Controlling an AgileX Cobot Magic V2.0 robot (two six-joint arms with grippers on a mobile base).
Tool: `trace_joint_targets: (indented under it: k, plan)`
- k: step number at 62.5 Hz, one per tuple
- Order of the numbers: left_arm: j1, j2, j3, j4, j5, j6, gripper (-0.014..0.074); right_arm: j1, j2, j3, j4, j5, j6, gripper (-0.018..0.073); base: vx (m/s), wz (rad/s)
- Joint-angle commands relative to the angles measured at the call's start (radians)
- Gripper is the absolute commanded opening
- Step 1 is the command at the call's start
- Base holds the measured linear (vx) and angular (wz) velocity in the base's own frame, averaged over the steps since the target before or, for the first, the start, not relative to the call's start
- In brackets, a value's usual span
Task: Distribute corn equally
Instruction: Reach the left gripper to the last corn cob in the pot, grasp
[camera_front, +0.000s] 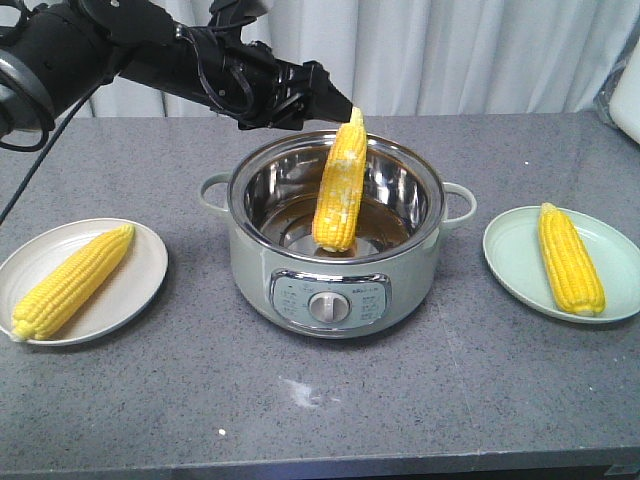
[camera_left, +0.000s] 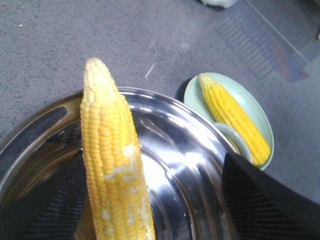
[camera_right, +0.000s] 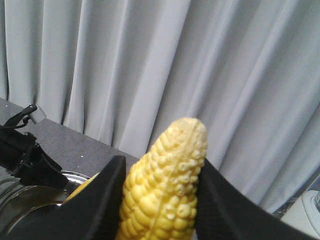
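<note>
Left fingers (camera_left: 265, 200) stand spread wide to either side of the standing cob (camera_left: 112, 160), gripping nothing, with no contact showing in the wrist view. This cob (camera_front: 340, 190) has its blunt end down inside the steel pot (camera_front: 250, 270). Its long axis is near upright, tilted so that the tip rises past the far rim. Right fingers (camera_right: 100, 200) are clamped on the held cob (camera_right: 165, 185), its tip pointing up in front of the pale curtain (camera_right: 150, 60). In the front view a third cob (camera_front: 72, 283) lies diagonally on the cream plate (camera_front: 130, 290); I cannot tell which end is its tip. A fourth cob (camera_front: 570, 258) lies on the green plate (camera_front: 515, 260) with its narrow tip away from the camera and its thick end near the front rim. Each plate has bare room beside its cob. The pot sits between the plates, close to both, one handle toward each. Grey surface (camera_front: 320, 420) runs from the pot to the front edge.
</note>
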Motion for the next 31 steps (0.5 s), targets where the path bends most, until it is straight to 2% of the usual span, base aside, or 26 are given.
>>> trace_joint_targets:
  k: [1, 21, 26, 31]
  plan:
    - [-0.006, -0.059, -0.033, -0.045, -0.070, -0.041, 0.0552, -0.006, -0.007, -0.017, 0.010, -0.073, 0.012, -0.0004, 0.00, 0.00]
    - [-0.061, -0.029, -0.033, 0.015, -0.127, -0.040, 0.0598, -0.006, -0.007, -0.017, 0.010, -0.069, 0.016, -0.0004, 0.00, 0.00]
    - [-0.062, -0.018, -0.033, 0.058, -0.133, -0.058, 0.0597, -0.006, -0.007, -0.017, 0.010, -0.066, 0.016, -0.0004, 0.00, 0.00]
    - [-0.062, -0.008, -0.033, 0.063, -0.138, -0.058, 0.0597, -0.006, -0.007, -0.017, 0.010, -0.057, 0.016, -0.0003, 0.00, 0.00]
